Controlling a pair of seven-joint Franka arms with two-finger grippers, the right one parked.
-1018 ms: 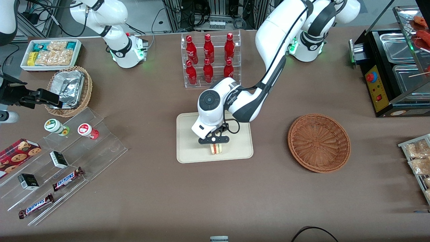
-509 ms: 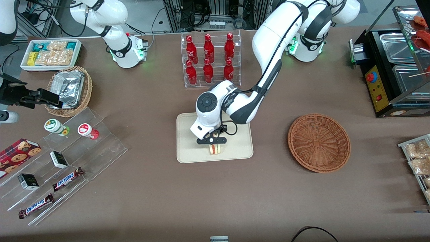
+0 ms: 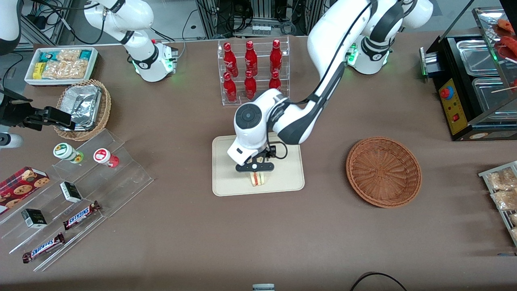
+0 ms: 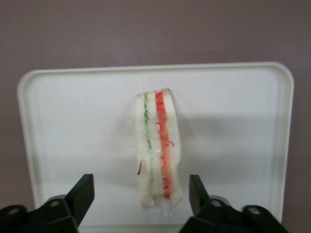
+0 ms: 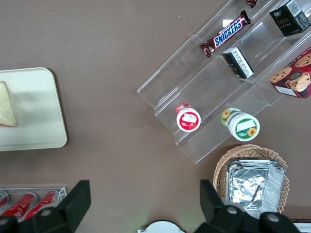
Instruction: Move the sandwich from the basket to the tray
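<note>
Sandwich (image 4: 158, 150) wedge on edge on smooth cream tray (image 4: 233, 121); end effector (image 4: 141, 199) above, spread wide, empty

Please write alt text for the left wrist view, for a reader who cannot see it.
The sandwich stands on its edge on the tray, its red and green filling showing. The gripper is open above it, one finger on each side, not touching.

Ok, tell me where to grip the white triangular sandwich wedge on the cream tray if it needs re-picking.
Grip the white sandwich wedge across its two flat bread faces, coming from above: it stands on edge on the cream tray, and the open gripper already straddles it.
</note>
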